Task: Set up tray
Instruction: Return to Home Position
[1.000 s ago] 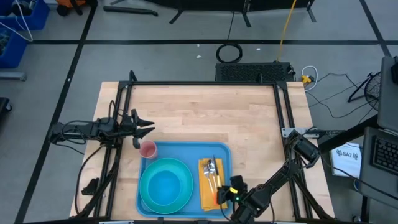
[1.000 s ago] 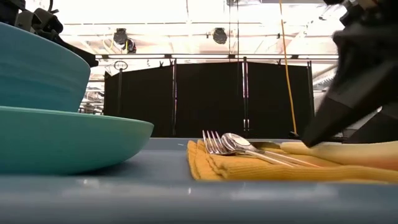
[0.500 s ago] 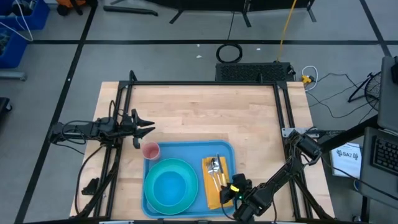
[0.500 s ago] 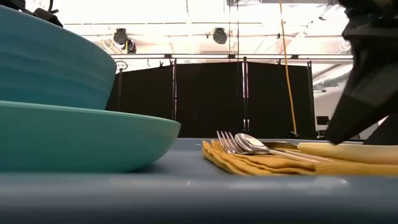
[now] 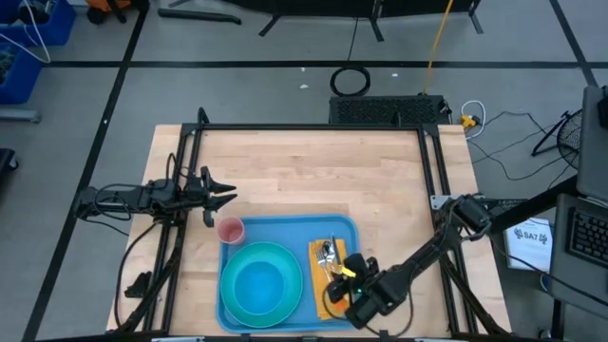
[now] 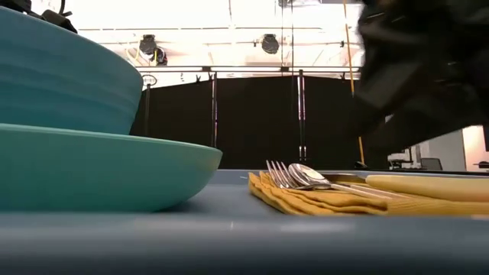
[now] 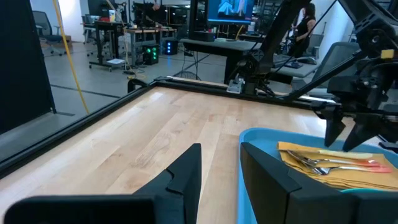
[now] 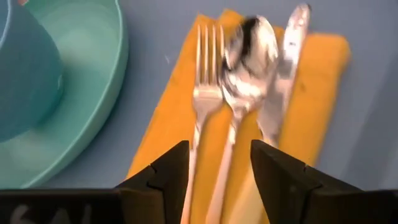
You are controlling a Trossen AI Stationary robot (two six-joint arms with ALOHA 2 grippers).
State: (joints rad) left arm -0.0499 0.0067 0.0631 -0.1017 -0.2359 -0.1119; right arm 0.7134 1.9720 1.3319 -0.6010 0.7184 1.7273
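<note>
The light-blue tray (image 5: 285, 228) lies at the table's near edge. On it are a teal bowl on a teal plate (image 5: 261, 285), a pink cup (image 5: 229, 230) at its far left corner, and a yellow napkin (image 5: 316, 277) carrying a fork (image 8: 205, 74), a spoon (image 8: 249, 43) and a knife (image 8: 289, 50). My right gripper (image 8: 217, 168) is open above the near part of the napkin and the cutlery handles, and touches nothing; it also shows in the high view (image 5: 336, 280). My left gripper (image 5: 226, 197) is open and empty at the table's left side, beside the tray's far left corner.
Bare wooden tabletop (image 5: 313, 171) stretches beyond the tray to the far edge. A black metal frame (image 5: 313, 126) runs around the table. In the low view the bowl and plate (image 6: 69, 153) fill the left of the picture, and the right arm (image 6: 428, 69) hangs over the cutlery.
The tray with everything on it has slid a little toward the table's right edge, with my right gripper at its near right corner. My right gripper has then risen and gone toward the table's far edge, over the napkin and cutlery.
</note>
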